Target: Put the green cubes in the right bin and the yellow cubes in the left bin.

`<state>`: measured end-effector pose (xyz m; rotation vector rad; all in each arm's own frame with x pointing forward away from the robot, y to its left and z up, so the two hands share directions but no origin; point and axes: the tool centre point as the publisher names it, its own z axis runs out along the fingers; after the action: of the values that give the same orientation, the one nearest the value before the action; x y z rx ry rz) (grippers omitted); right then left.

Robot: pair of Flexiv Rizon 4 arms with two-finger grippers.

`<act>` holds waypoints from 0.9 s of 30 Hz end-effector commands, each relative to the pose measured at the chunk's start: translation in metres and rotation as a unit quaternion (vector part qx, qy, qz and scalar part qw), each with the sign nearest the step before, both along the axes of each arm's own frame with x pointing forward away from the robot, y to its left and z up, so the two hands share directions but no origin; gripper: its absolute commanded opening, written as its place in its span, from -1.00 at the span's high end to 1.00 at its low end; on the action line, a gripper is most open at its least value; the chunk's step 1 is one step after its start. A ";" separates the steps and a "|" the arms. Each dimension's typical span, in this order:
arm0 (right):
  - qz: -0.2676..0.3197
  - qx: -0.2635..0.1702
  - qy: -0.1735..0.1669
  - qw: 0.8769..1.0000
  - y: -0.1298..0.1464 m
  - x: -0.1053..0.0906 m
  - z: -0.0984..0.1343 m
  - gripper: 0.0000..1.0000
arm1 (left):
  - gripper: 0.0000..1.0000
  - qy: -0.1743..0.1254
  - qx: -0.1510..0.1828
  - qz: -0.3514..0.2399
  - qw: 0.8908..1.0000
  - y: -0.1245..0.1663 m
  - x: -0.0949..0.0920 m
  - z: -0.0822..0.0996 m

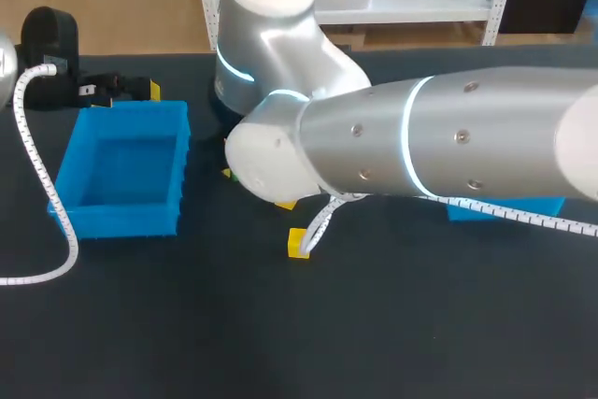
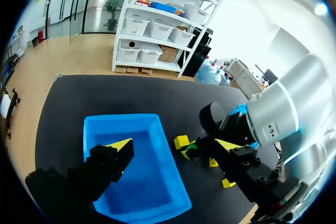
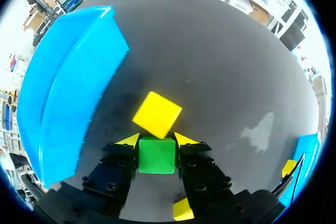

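In the right wrist view my right gripper (image 3: 156, 145) is shut on a green cube (image 3: 156, 155), one yellow tip on each side of it. A yellow cube (image 3: 157, 114) lies just ahead, touching the green one. The left blue bin (image 3: 63, 82) stands beside them. From above, my right arm (image 1: 420, 137) hides its gripper and the green cube. My left gripper (image 2: 173, 148) hangs open and empty over the left bin (image 2: 157, 192), whose floor is bare. Loose yellow cubes (image 1: 298, 243) lie on the table by the right arm.
The right blue bin (image 1: 505, 209) shows only as a strip under my right arm. Another yellow cube (image 3: 184, 209) lies under the right gripper, and one more (image 3: 288, 167) lies near the right bin (image 3: 310, 150). A white cable (image 1: 42, 184) loops past the left bin (image 1: 121, 221).
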<state>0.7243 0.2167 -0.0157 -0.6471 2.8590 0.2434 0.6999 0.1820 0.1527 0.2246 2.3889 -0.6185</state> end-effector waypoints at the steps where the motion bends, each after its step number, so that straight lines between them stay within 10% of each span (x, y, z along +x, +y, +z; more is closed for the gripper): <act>1: -0.007 0.000 -0.009 1.000 -0.019 -0.002 0.009 1.00 | -1.00 -0.003 -0.004 -0.002 1.000 0.002 0.000 -0.002; 27: -0.085 0.005 -0.154 0.984 -0.210 0.024 0.137 1.00 | -1.00 -0.003 -0.004 -0.002 1.000 0.002 0.000 -0.002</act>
<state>0.7690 0.0397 0.0973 -0.4260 2.7795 0.0652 0.6999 0.1820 0.1527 0.2246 2.3889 -0.6185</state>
